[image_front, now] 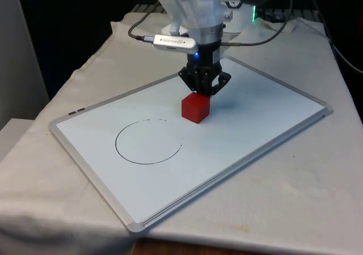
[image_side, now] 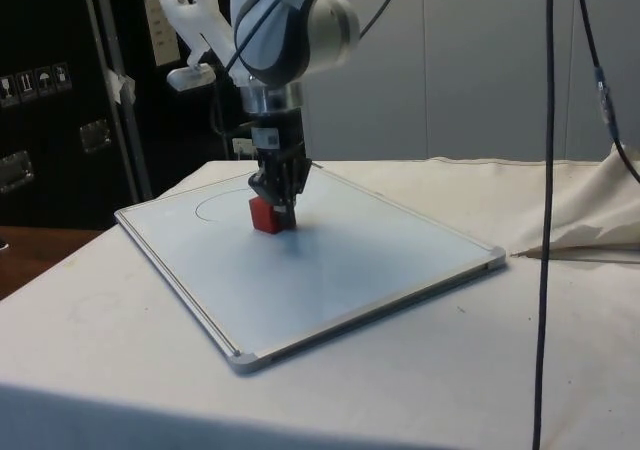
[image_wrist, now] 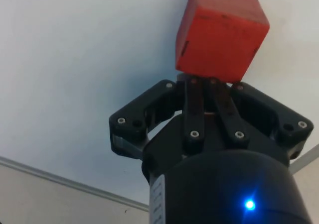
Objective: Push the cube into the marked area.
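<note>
Since the circle (image_front: pixel 148 142) lies toward the board's (image_front: pixel 255 130) near corner, the cube (image_front: pixel 195 107), at mid-board, must slide there. It looks light, stiff, and should glide on the slick board; push its far face. Behind it the jaws (image_front: pixel 203 89) are pressed together, touching it.

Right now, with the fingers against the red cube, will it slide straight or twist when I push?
The red cube has flat faces, so it probably slides on the smooth whiteboard rather than rolling. The shut gripper meets it over a narrow patch, so it may twist off line. It looks rigid and squat, so tipping seems unlikely on the way to the drawn circle.
</note>
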Controlling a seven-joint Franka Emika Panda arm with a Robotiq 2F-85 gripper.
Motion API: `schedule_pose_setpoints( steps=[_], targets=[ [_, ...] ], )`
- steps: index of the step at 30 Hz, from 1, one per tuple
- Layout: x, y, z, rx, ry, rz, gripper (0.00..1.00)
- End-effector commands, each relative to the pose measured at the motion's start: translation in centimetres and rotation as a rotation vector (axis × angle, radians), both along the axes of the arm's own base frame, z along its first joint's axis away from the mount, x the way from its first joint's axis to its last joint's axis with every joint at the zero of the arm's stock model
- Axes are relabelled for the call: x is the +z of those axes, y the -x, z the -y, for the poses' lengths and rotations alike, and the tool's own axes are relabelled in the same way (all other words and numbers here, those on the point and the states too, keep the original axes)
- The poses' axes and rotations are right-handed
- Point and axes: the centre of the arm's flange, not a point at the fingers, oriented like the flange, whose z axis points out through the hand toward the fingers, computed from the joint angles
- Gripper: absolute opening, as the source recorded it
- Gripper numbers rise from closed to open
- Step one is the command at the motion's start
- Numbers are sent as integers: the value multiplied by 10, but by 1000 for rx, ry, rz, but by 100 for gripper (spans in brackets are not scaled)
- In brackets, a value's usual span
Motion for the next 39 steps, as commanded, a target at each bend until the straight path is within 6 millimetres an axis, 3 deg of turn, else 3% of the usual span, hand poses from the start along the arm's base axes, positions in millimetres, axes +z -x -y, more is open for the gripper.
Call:
schedule_pose_setpoints(
  steps=[1,22,39],
  targets=[
    [0,-3,-2,-13,-4,5,0],
    [14,-20,-10,-100,-17,44,0],
    [10,-25,8,-163,14,42,0]
  ],
)
